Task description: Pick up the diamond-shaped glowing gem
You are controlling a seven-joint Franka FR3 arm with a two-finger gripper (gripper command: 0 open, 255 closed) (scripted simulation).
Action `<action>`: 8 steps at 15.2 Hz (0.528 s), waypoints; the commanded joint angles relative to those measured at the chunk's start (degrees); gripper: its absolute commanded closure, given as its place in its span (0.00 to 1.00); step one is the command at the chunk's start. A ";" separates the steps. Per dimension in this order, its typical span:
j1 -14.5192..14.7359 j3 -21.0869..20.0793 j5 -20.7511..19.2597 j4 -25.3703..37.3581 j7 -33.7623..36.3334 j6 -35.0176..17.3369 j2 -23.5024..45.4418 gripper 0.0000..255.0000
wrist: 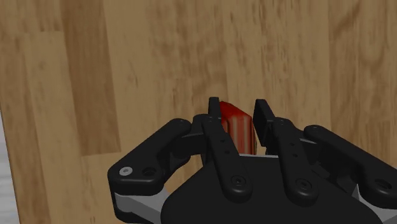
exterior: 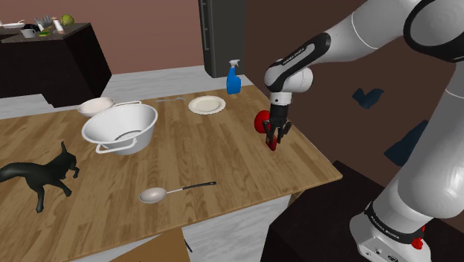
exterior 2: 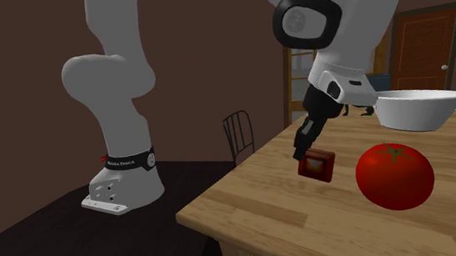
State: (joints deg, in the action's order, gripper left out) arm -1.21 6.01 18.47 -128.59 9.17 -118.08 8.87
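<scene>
Pincer [wrist: 236, 108] partly open around the red gem [exterior 2: 318, 166], one black finger on each side. It hangs at the wooden table's [exterior: 186, 160] near edge, just beside a tomato [exterior 2: 394, 175]; whether the gem touches the boards I cannot tell. Farther along the table stand a white two-handled bowl [exterior: 119, 126], a plate [exterior: 206, 104] and a blue spray bottle [exterior: 233, 77], before brown walls. The gem's long axis runs with the fingers, pointing down, slightly tilted.
</scene>
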 commanded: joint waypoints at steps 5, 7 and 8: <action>-0.07 0.26 -1.16 1.31 1.53 4.37 -3.28 1.00; -0.08 0.31 -1.47 1.81 2.01 5.75 -4.23 1.00; -0.09 0.33 -1.62 2.07 2.24 6.44 -4.70 1.00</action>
State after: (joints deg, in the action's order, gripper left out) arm -1.24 6.27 17.04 -126.72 11.23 -112.38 4.71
